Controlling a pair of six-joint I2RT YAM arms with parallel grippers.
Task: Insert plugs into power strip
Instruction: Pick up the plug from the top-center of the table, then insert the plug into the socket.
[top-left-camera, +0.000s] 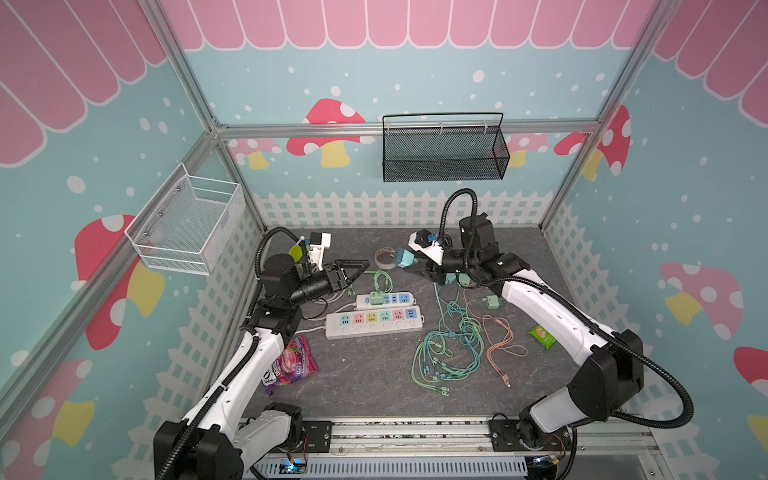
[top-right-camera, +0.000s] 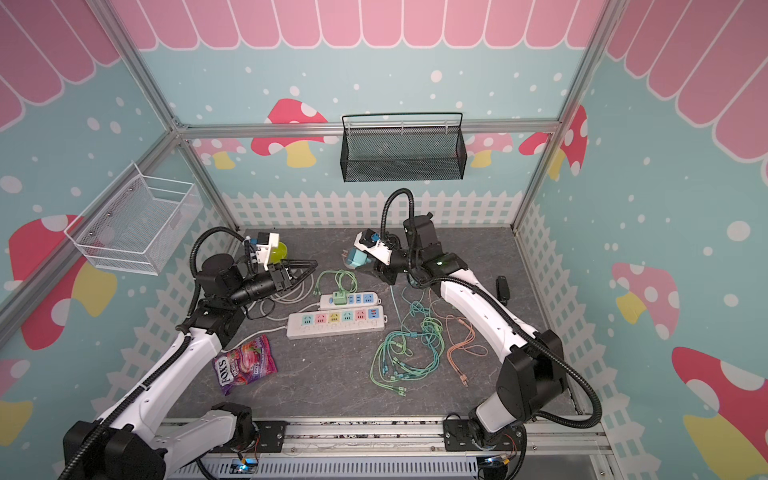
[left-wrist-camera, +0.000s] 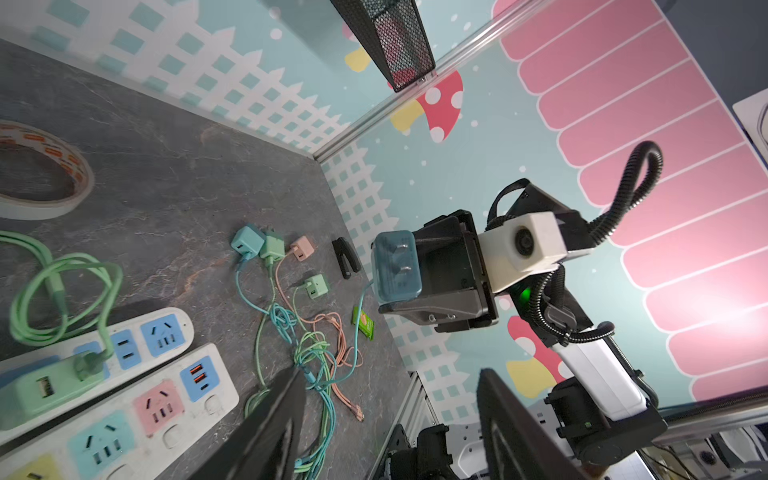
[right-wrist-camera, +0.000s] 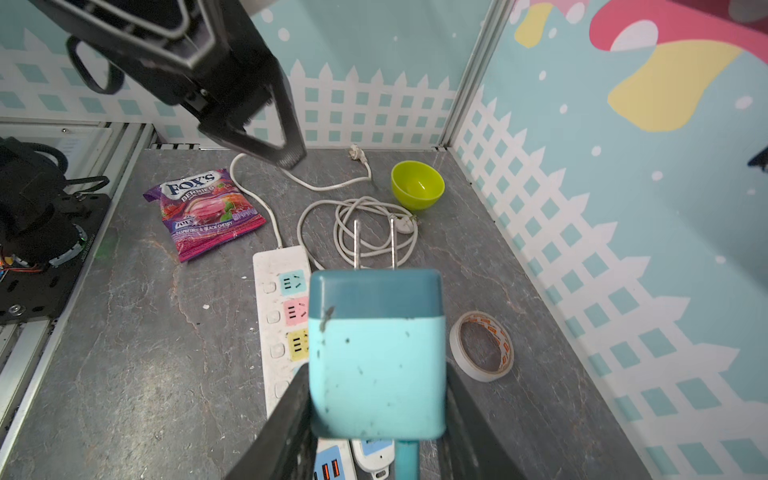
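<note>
The right gripper (top-left-camera: 409, 262) clamps a teal plug (top-left-camera: 404, 256) in the air above the grey table (top-left-camera: 365, 386), just beside a tape roll (top-left-camera: 384, 264). The left gripper (top-left-camera: 359, 276) hangs with jaws spread and empty near the shorter power strip (top-left-camera: 405, 298) (a mint green plug (top-left-camera: 377, 297) already sits in it). The longer power strip (top-left-camera: 374, 329) lies alongside, and tangled cables (top-left-camera: 449, 349) sprawl on the right arm's side.

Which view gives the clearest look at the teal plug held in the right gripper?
The right wrist view: the teal plug fills the middle, both prongs sharp, clamped in the right gripper. The left wrist view shows its pronged face, smaller. In both top views the plug is only a small block.
</note>
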